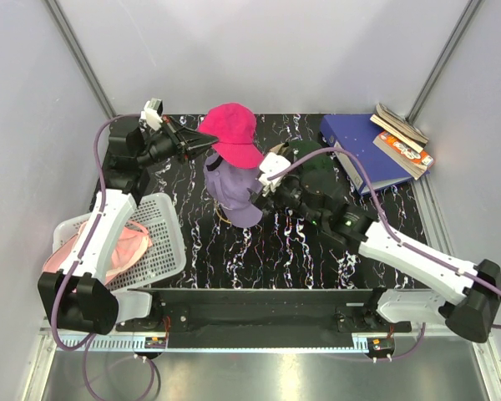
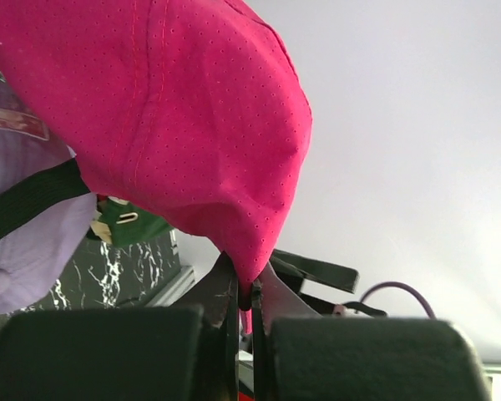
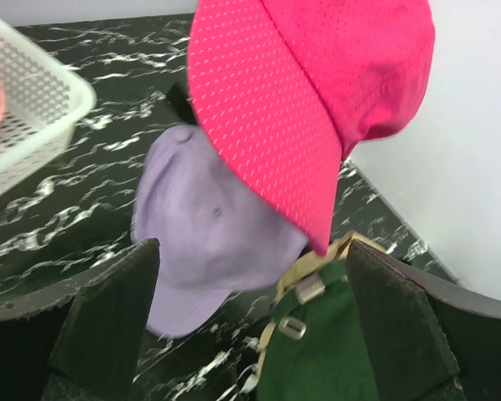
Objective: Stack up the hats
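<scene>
The left gripper point(image 2: 246, 294) is clamped tight on the left edge of the magenta cap point(image 1: 231, 132), its jaws pressed together on the fabric. It holds the cap in the air just above and behind the lavender cap point(image 1: 234, 194). The magenta brim slopes down over the far part of the lavender cap, and whether the two touch cannot be told. The lavender cap lies on the black marbled table point(image 1: 234, 259) with its brim turned toward the arms' bases. The right gripper point(image 1: 265, 180) hangs just to the right of the lavender cap with its jaws spread wide and nothing between them. Under it, right beside the lavender cap, lies the dark green cap point(image 1: 317, 171), partly hidden by the right arm. A tan strap with a metal buckle point(image 3: 305, 288) runs along the edge facing the lavender cap. Well to the left of the lavender cap, the light pink cap point(image 1: 125, 246) sits inside a tilted white mesh basket point(image 1: 163, 242). Well to its right and further back lie a blue binder point(image 1: 359, 142) and a small pile of books point(image 1: 403, 140).
</scene>
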You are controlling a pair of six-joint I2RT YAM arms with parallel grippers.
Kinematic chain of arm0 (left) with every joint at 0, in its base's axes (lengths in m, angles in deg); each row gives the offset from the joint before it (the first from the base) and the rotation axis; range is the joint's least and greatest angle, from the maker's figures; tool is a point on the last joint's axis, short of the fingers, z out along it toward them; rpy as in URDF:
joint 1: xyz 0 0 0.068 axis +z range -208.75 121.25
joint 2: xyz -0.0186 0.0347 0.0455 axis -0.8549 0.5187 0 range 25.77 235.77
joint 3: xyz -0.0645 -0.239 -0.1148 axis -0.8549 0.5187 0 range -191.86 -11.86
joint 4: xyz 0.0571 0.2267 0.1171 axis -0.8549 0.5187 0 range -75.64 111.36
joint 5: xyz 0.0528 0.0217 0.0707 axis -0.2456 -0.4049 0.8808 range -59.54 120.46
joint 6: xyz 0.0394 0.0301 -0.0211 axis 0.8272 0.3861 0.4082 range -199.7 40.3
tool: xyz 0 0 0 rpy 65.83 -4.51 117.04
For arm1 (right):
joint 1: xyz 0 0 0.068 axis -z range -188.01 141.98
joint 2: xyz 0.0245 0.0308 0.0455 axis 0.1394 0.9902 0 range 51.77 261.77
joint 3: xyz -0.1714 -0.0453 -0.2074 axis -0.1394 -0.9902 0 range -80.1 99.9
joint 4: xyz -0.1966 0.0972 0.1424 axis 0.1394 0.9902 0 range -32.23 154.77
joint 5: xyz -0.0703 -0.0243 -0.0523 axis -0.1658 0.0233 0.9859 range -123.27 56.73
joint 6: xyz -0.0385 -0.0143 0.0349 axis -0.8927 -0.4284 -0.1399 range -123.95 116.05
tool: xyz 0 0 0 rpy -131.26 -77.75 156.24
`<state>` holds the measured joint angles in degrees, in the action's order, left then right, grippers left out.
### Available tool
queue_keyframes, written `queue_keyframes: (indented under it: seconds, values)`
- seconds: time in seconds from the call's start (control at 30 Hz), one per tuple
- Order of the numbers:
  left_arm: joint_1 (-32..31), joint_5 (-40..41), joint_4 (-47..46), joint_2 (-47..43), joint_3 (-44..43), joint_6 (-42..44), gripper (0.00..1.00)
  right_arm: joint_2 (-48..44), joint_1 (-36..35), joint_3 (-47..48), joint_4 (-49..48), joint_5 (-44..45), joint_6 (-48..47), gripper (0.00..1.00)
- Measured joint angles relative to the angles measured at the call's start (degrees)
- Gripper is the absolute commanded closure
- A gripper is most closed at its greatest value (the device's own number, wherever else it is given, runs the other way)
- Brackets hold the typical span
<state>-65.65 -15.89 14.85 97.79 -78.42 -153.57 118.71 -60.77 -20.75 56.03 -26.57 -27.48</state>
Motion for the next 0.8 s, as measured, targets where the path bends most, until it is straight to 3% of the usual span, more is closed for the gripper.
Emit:
queue_keyframes:
  seconds: [0.2, 0.3, 0.37, 0.53, 0.6, 0.7, 0.8]
  values:
    - [0.0, -1.3, -1.5, -0.2, 0.8, -1.6, 1.0, 7.5, 0.0, -1.2, -11.2, 4.5, -7.8, 0.1]
    - [0.0, -1.9, -3.7, -0.3, 1.9, -3.3, 1.0, 11.0, 0.0, -1.2, -15.6, 7.9, -11.5, 0.28]
    - [0.1, -2.2, -5.1, -0.3, 2.6, -4.3, 1.0, 12.3, 0.0, -1.2, -18.0, 9.9, -13.3, 0.62]
    - [0.9, -2.8, -6.7, -0.3, 3.8, -5.7, 1.0, 12.9, 0.1, -1.1, -21.6, 12.7, -17.3, 0.79]
    - [1.5, -3.0, -6.8, -0.4, 4.1, -5.7, 0.82, 12.9, 0.2, -1.1, -21.9, 12.7, -18.6, 0.92]
    - [1.8, -2.8, -4.6, -0.4, 3.9, -3.4, 0.54, 12.5, 0.1, -1.0, -20.0, 12.5, -19.8, 1.0]
    - [2.1, -1.2, 2.7, -0.4, 1.7, 2.3, 0.43, 11.4, 0.1, -0.9, -16.5, 12.3, -20.7, 1.0]
